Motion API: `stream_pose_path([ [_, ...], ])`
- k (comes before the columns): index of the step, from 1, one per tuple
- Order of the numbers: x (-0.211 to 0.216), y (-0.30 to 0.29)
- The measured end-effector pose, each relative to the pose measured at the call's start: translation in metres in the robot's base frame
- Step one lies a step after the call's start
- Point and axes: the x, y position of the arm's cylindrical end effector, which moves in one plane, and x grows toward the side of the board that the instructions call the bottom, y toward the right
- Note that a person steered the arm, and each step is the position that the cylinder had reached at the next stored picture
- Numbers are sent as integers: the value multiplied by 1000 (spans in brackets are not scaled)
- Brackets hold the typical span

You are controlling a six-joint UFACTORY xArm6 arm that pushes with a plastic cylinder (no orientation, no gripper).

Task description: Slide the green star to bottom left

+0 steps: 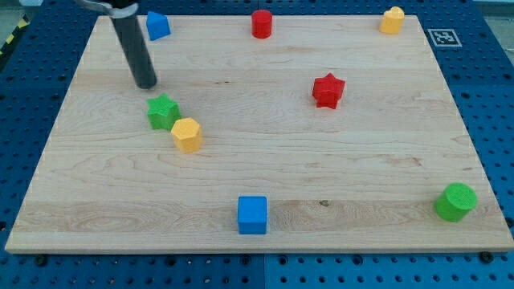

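Just below my tip, green star

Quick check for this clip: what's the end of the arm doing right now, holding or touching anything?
No claw on this arm, only a rod, holding nothing.
My tip sits just above the green star toward the view's top, apparently not touching it.

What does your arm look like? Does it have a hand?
No hand. My arm ends in a straight, smooth, dark grey rod, round like a thick marker, with a shiny metal collar at the top. My tip is plain and blunt. No cables or markings show.
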Motion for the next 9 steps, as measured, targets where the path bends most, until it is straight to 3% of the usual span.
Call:
stream_pose_path([
  [3, 39, 21],
  [5, 46, 99],
  [8, 50, 0],
  [9, 65, -8],
])
